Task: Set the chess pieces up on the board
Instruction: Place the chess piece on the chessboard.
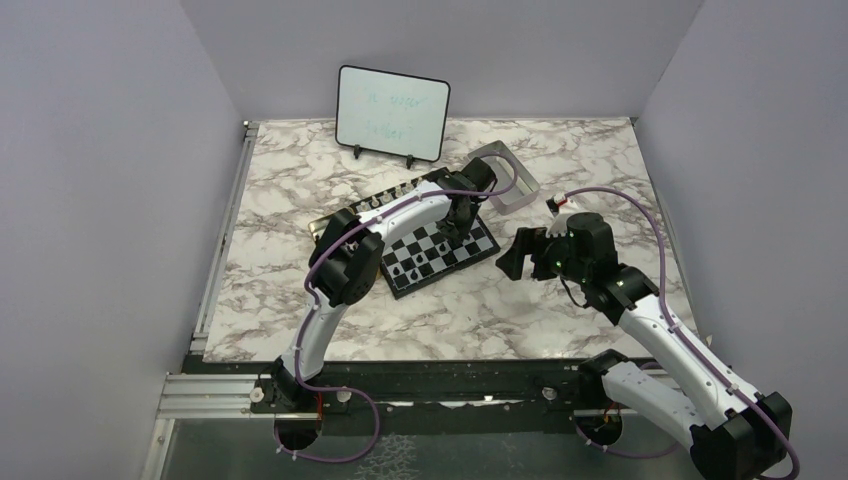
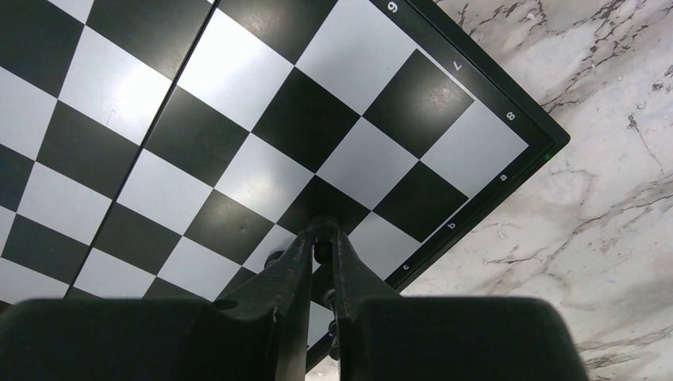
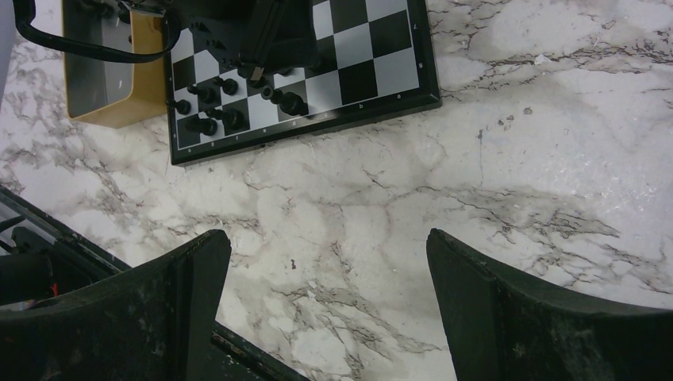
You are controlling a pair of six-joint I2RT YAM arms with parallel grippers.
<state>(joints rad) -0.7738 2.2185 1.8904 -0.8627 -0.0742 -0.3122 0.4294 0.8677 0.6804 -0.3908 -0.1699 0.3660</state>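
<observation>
The board [image 1: 452, 250] lies mid-table, with black and white checks and a black rim. It fills most of the left wrist view [image 2: 238, 119]. My left gripper [image 1: 460, 226] hangs low over its right part. In the left wrist view it [image 2: 323, 240] is shut on a tiny black chess piece [image 2: 323, 254] just above a square near the rim. More black chess pieces [image 3: 208, 94] stand in the rows along the board's near-left edge [image 3: 301, 127]. My right gripper [image 3: 325, 238] is open and empty over bare marble to the right of the board [image 1: 515, 255].
A tan wooden box [image 3: 103, 75] with a grey inside sits against the board's left side. Pale chess figures [image 1: 385, 200] line the board's far-left edge. A grey tray [image 1: 507, 176] lies behind the board. A small whiteboard [image 1: 392, 112] stands at the back.
</observation>
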